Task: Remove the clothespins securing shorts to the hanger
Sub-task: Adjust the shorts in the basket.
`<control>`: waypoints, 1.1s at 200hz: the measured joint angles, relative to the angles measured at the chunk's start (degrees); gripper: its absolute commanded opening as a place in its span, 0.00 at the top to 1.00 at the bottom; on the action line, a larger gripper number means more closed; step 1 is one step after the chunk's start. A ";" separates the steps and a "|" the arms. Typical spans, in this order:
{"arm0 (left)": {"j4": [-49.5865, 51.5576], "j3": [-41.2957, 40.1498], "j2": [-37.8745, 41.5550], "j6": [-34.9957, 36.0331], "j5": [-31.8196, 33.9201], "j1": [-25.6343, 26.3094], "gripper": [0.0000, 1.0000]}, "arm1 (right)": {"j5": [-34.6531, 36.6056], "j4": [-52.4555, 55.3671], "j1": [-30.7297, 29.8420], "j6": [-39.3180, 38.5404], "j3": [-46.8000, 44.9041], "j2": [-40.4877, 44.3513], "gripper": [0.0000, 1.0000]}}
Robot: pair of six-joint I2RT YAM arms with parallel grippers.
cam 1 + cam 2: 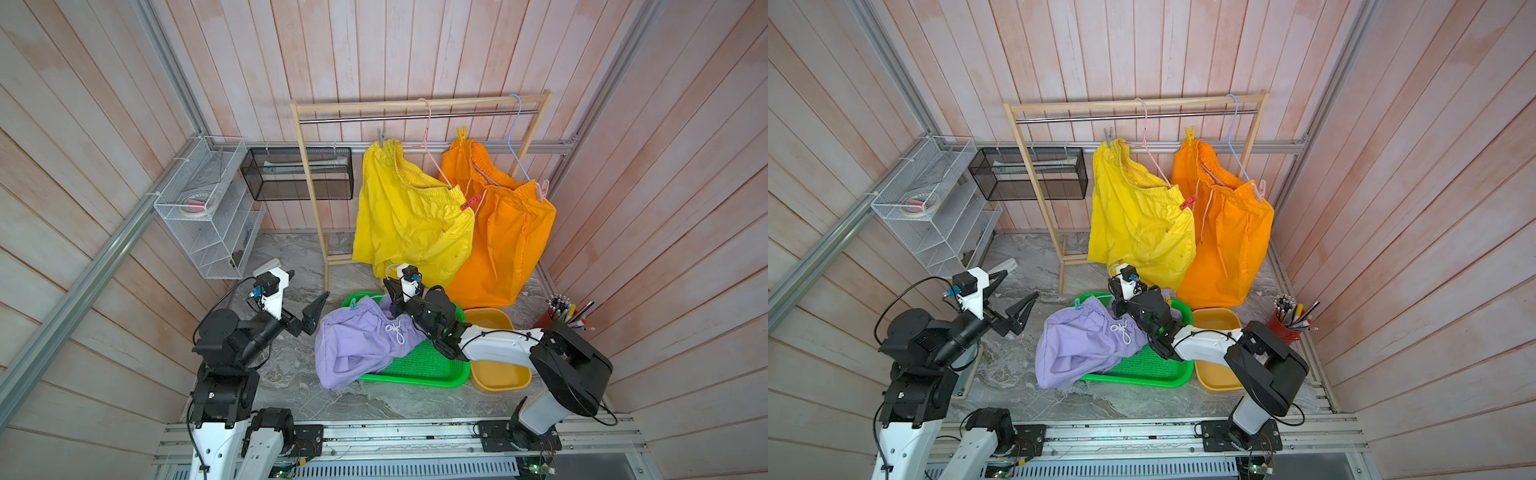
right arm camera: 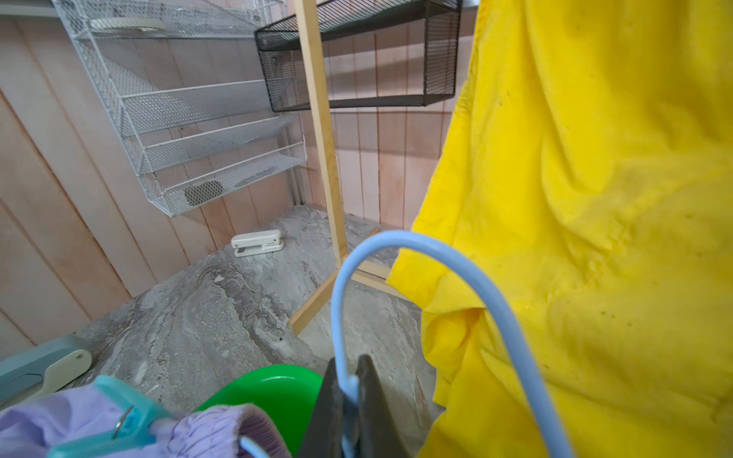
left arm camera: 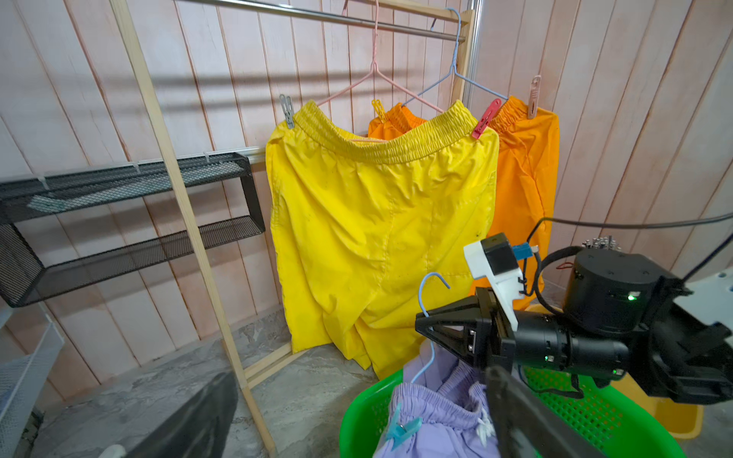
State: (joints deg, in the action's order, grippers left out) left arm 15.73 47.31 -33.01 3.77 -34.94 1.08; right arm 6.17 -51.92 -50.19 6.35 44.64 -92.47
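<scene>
Right gripper (image 2: 348, 372) clamped on blue hanger (image 2: 400, 236) neck, over green tray (image 1: 419, 365). In a top view, teal clothespin (image 1: 353, 305) on lilac shorts (image 1: 357, 340) waistband lies at 4 o'clock from left gripper (image 1: 309, 284), which is wide open, empty, and the nearer arm.

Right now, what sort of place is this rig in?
Likely a mock laundry corner built as a robot test cell: yellow shorts and orange shorts pinned on a wooden garment rack, plank walls on aluminium framing, mesh shelves.

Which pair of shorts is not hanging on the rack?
The lilac shorts: they lie crumpled across the green tray, while the yellow shorts and orange shorts hang from the wooden rack.
</scene>
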 measured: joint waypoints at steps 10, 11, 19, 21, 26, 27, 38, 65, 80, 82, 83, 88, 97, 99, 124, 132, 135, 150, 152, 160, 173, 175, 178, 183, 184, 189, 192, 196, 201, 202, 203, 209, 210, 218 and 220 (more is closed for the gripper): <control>-0.55 -0.94 -0.72 -0.20 -1.09 0.00 0.00 | -1.46 -0.04 0.00 0.00 0.42 0.00 1.00; -0.57 -1.01 -0.76 -0.24 -1.16 0.00 0.00 | -1.68 -0.04 0.00 0.02 0.42 0.00 1.00; -0.76 -1.49 -1.36 -0.42 -2.08 0.00 0.00 | -2.67 0.11 0.00 0.09 0.44 0.15 1.00; -0.72 -1.53 -1.51 -0.39 -2.23 0.00 0.00 | -2.89 0.17 0.00 0.13 0.44 0.24 1.00; -0.74 -1.57 -1.97 -0.42 -2.82 0.00 0.00 | -3.34 0.39 0.00 0.26 0.44 0.37 1.00; -0.76 -1.57 -2.14 -0.42 -2.91 0.00 0.00 | -3.48 0.48 0.00 0.31 0.44 0.44 1.00; -0.94 -1.55 -3.10 -0.39 -4.07 0.00 0.01 | -4.31 1.27 0.00 0.74 0.44 1.11 1.00; 0.15 -0.20 -6.45 0.39 -6.84 0.07 0.06 | -6.67 4.13 0.17 1.84 1.11 3.48 1.00; 0.24 0.31 -7.93 0.70 -8.48 0.37 0.07 | -9.01 5.73 0.85 3.30 2.38 4.02 1.00; 0.26 0.31 -8.09 0.70 -8.68 0.48 0.07 | -9.46 5.88 1.03 3.65 2.58 4.07 1.00; 0.28 0.31 -8.13 0.70 -8.76 0.50 0.07 | -9.55 5.92 1.07 3.76 2.62 4.09 1.00; 0.44 0.31 -8.39 0.74 -9.22 0.76 0.08 | -10.45 6.32 1.51 4.33 2.97 4.20 1.00; 0.66 0.31 -8.70 0.96 -9.70 1.44 0.08 | -12.02 7.17 2.40 5.55 3.54 4.42 1.00; 0.68 0.31 -8.76 0.96 -9.81 1.62 0.08 | -12.22 7.32 2.54 5.68 3.61 4.42 1.00; 1.36 0.35 -9.29 1.42 -9.81 4.20 0.09 | -15.10 10.21 4.39 7.65 5.33 4.63 1.00; 1.42 0.37 -9.66 1.60 -9.77 5.33 0.09 | -15.82 11.10 4.61 8.09 5.88 4.63 1.00; 1.44 0.39 -9.84 1.62 -9.75 5.86 0.09 | -16.11 11.39 4.66 8.31 6.10 4.63 1.00; 1.57 0.66 -11.15 2.03 -8.81 8.85 0.10 | -17.57 12.96 4.92 8.87 7.04 4.63 1.00; 1.64 0.70 -11.37 2.12 -8.59 9.27 0.10 | -17.70 13.05 4.94 8.90 7.13 4.63 1.00; 1.92 0.96 -12.26 2.49 -7.72 11.08 0.10 | -18.53 13.42 5.05 9.20 7.43 4.63 1.00; 2.56 1.53 -14.05 3.15 -5.68 14.27 0.10 | -19.65 13.64 5.33 9.79 7.50 4.63 1.00; 2.75 1.64 -14.40 3.32 -5.35 14.78 0.10 | -19.85 13.68 5.40 10.01 7.50 4.63 1.00; 3.04 1.86 -14.88 3.50 -4.81 15.58 0.10 | -20.13 13.81 5.49 10.10 7.52 4.63 1.00; 3.69 2.32 -15.80 3.87 -3.65 16.90 0.11 | -20.52 14.01 5.68 10.40 7.52 4.63 1.00; 3.96 2.47 -16.04 4.04 -3.37 17.25 0.11 | -20.68 14.10 5.73 10.47 7.52 4.63 1.00; 4.76 3.13 -17.05 4.48 -2.10 18.47 0.11 | -21.16 14.29 5.97 10.84 7.52 4.63 1.00; 5.25 3.54 -17.57 4.79 -1.31 19.15 0.11 | -21.38 14.38 6.10 10.99 7.50 4.63 1.00; 5.90 4.09 -18.34 5.16 -0.31 20.04 0.12 | -21.77 14.47 6.34 11.41 7.52 4.63 1.00; 6.69 4.83 -19.26 5.68 1.03 21.07 0.13 | -22.25 14.51 6.62 11.78 7.52 4.63 1.00; 6.95 5.05 -19.52 5.81 1.33 21.40 0.13 | -22.43 14.53 6.73 11.98 7.50 4.63 1.00; 7.06 5.14 -19.63 5.92 1.55 21.53 0.12 | -22.51 14.53 6.80 12.04 7.50 4.63 1.00; 7.91 5.84 -20.48 6.54 3.10 22.58 0.13 | -23.12 14.56 7.19 12.61 7.52 4.63 1.00; 8.04 5.99 -20.63 6.64 3.52 22.80 0.13 | -23.28 14.53 7.30 12.79 7.52 4.63 1.00; 8.96 6.56 -21.31 7.48 5.51 23.78 0.13 | -24.09 14.53 7.78 13.44 7.52 4.63 1.00; 9.18 6.62 -21.42 7.69 6.03 24.00 0.12 | -24.30 14.51 7.93 13.62 7.52 4.63 1.00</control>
State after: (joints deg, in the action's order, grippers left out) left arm 24.91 53.93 -54.43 11.46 -28.91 25.08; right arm -18.13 -37.41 -42.26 19.97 52.16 -87.83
